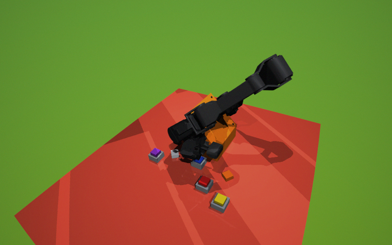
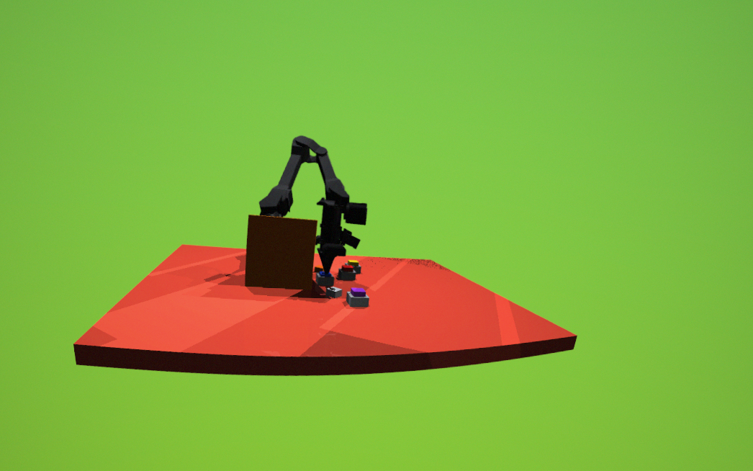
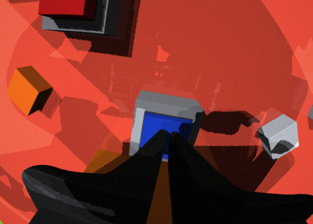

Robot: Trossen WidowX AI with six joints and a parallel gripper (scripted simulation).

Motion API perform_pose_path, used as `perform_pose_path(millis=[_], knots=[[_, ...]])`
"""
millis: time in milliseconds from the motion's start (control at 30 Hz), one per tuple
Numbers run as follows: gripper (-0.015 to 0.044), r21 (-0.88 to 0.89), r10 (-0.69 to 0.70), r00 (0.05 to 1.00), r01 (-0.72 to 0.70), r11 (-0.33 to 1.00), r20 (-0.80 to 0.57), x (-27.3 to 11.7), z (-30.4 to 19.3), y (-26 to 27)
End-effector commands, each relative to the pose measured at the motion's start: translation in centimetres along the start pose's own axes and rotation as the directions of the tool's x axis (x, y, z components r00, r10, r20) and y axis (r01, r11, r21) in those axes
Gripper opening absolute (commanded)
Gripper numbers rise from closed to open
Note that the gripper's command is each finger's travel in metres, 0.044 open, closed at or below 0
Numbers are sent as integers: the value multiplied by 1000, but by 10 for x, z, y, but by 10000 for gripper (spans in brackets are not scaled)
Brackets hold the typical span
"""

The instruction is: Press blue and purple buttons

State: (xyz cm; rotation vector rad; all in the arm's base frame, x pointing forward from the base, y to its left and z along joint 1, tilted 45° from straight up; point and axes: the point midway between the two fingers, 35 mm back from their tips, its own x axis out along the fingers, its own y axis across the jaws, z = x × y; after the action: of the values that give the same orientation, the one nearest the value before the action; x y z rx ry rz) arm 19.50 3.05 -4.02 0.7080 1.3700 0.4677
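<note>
My gripper [image 2: 327, 271] [image 3: 167, 136] is shut and empty, pointing straight down. Its fingertips are on the cap of the blue button [image 1: 198, 160] [image 2: 321, 274] [image 3: 151, 127], near the cap's middle in the wrist view. The blue cap looks low, about level with its grey housing. In the top view the arm hides the fingertips and part of this button. The purple button [image 1: 155, 152] [image 2: 358, 291] stands with its cap raised on a grey housing, left of the blue one in the top view; its cap is not in the wrist view.
A white block [image 1: 174, 154] [image 2: 334, 292] [image 3: 279, 135] lies between the blue and purple buttons. The red button [image 1: 204, 181] [image 2: 347, 268] [image 3: 63, 1], yellow button [image 1: 220, 199] [image 2: 353, 263] and orange block [image 1: 227, 175] [image 3: 26, 91] are nearby. A large orange box [image 1: 226, 136] [image 2: 281, 252] stands beside the gripper.
</note>
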Motion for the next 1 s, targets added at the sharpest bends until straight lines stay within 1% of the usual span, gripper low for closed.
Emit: perform_pose_path(millis=[0,433,567,733,867,967], knots=[[20,12,10,1000,-10,1000,-7,2,-3,1],[20,3,2,1000,-2,1000,-3,-1,-1,0],[20,11,7,1000,-7,1000,-7,-31,-3,0],[20,12,5,1000,-5,1000,-7,-40,-2,-1],[20,13,2,1000,-2,1000,-7,-86,-1,-1],[20,12,4,1000,-4,1000,-8,-95,-2,-1]])
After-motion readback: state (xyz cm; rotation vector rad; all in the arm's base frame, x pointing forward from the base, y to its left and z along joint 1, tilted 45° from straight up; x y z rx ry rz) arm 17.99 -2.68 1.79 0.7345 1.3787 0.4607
